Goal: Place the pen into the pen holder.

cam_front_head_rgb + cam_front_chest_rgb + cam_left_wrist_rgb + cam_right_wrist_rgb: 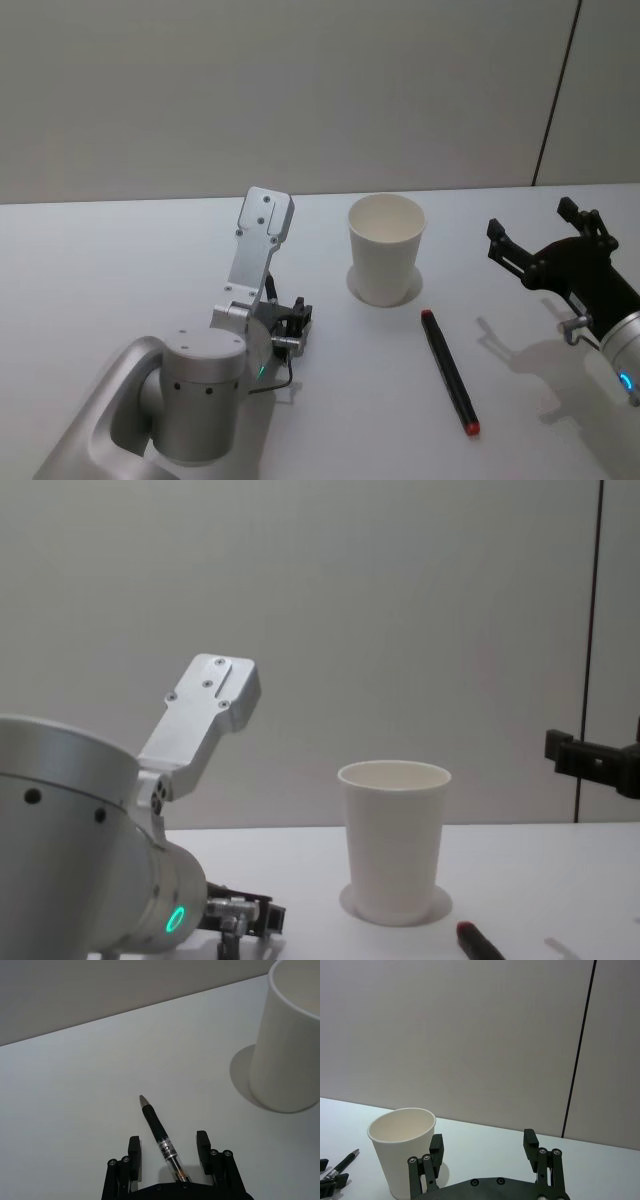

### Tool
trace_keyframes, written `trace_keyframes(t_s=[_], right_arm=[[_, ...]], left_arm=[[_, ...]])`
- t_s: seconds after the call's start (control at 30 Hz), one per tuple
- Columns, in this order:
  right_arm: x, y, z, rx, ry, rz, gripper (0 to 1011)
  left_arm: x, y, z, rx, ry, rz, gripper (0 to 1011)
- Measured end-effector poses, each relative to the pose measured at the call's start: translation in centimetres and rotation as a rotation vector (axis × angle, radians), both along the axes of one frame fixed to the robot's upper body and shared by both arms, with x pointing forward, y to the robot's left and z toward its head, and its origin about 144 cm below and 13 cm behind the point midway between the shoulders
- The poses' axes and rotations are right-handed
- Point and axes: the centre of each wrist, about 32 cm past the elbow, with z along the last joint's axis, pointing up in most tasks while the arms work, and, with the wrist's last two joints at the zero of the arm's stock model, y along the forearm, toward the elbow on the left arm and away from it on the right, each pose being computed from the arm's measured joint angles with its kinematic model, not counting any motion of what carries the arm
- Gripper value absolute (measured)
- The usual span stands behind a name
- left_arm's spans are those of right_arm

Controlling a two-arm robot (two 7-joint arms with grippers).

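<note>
Left gripper [168, 1139] first: its black fingers [134, 1152] stand wide apart, low over the white desk [75, 1100], gripping nothing. Slim black pen with clear barrel and grey tip [152, 1120] lies flat on the desk between them, a gap on each side, tip pointing away from the wrist. Judged the task's pen, since the fingers straddle it. Handling, by guess: light, stiff, smooth plastic, apt to roll or swing if pinched near one end. Best taken across the black grip section or mid-barrel, fingers closing square to its length. Pen holder, a plain white tapered paper cup with rolled rim [386, 250], stands upright near the pen, to its right and farther out, with nothing seen inside. It looks light too, and could tip if the pen strikes the rim. Second pen, thicker, black with red ends [449, 372], lies on the desk to the cup's right, apart from it. Right gripper [483, 1140] hangs above the desk farther right, fingers spread wide, holding nothing. Nothing lies between pen and cup.
</note>
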Motion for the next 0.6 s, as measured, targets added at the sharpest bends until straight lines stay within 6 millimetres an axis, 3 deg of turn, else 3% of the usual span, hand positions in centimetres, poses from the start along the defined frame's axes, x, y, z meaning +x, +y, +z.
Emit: trace_keyframes(t_s=[0.23,0.47,0.6], right_arm=[[0.0,0.0,0.0,0.0,0.0,0.0,1002],[0.0,0.0,0.0,0.0,0.0,0.0,1002],[0.0,0.0,0.0,0.0,0.0,0.0,1002]], left_arm=[[-0.02,0.15,0.11,0.0,-0.004,0.0,627],[-0.06,0.25,0.18,0.002,-0.003,-0.013,378],[-0.09,0.27,0.2,0.002,0.001,-0.024,296]])
